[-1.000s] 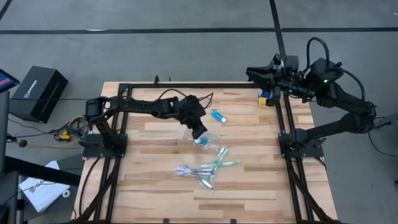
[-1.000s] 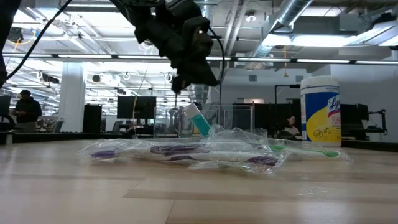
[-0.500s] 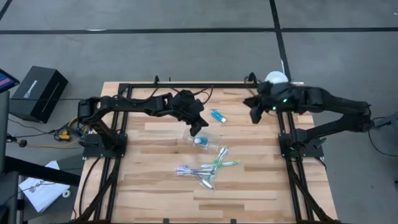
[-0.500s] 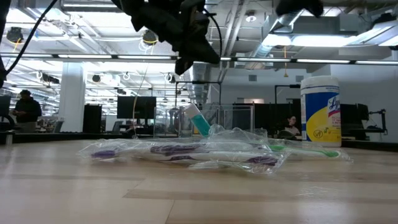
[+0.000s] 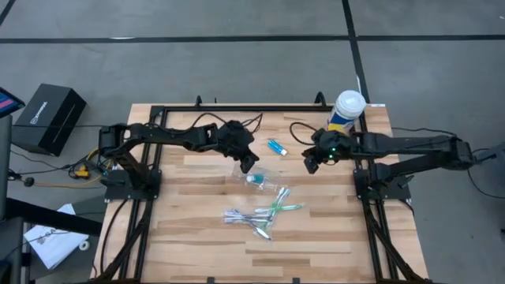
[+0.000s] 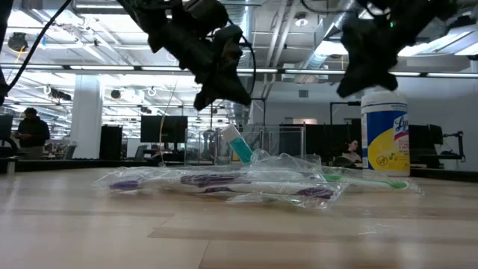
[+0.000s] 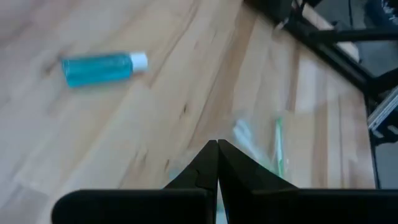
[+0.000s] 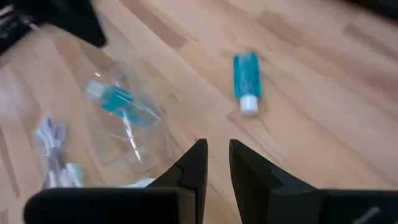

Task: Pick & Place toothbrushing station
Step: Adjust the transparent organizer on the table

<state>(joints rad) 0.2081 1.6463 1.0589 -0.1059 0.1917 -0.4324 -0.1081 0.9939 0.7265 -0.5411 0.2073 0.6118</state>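
- The clear cup [image 5: 259,181] lies on its side near the middle of the table [image 5: 316,237] in the high view, with a blue tube [image 5: 253,179] inside it; in the low view that tube [image 6: 238,144] leans up out of the crumpled clear plastic.
- A second tube [image 5: 276,147] lies flat on the bare wood, up and right of the cup, white cap toward the lower right of the frame; it also shows in the left wrist view [image 7: 102,67] and the right wrist view [image 8: 247,73].
- The toothbrushes [image 5: 256,215] lie scattered just below the cup in the high view, green ones toward the right, purple-white ones toward the left; in the low view they [image 6: 224,184] stretch across the table's middle.
- The left tool [image 5: 248,161] hangs above the table just up and left of the cup, empty; in its wrist view its fingers [image 7: 205,171] are pressed together.
- The right tool [image 5: 312,163] hangs to the right of the loose tube, well apart from the cup, holding nothing; its fingers [image 8: 194,168] stand a narrow gap apart.
- A white-lidded canister [image 5: 346,110] stands at the table's upper right corner, behind the right arm; in the low view it [image 6: 385,134] is at the right.
- A black box [image 5: 50,118] sits on the floor at the left of the high view.
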